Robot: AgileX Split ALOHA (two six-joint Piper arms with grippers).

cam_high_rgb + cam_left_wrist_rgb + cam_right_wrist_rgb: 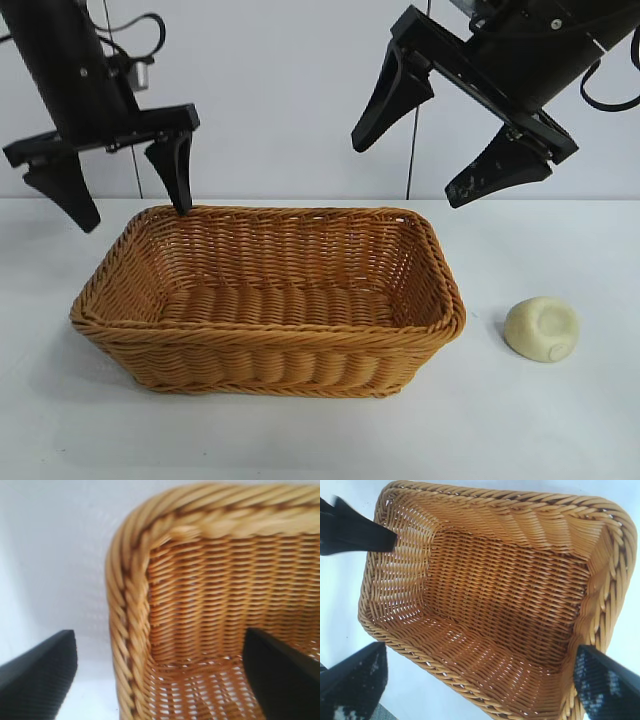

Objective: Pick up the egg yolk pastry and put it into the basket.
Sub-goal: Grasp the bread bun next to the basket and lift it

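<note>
Pastry (541, 328): on the white worktop (560, 420), right of the basket, apart from it
Basket (268, 300): mid-worktop, nothing visible inside
Left pincer (118, 190): spread wide, holding nothing, above the basket's left end
Right pincer (432, 150): spread wide, holding nothing, raised above the basket's right end

A white tabletop (300, 440) fills the lower part of the room from where I stand, smooth and matte, with soft grey shadows lying on it. Behind it rises a plain pale wall (280, 90) (a thin dark vertical seam (412, 150) runs down it, right of the middle, to the tabletop's far edge). Black cables (150, 35) loop in front of the wall near the top, at both upper corners.
</note>
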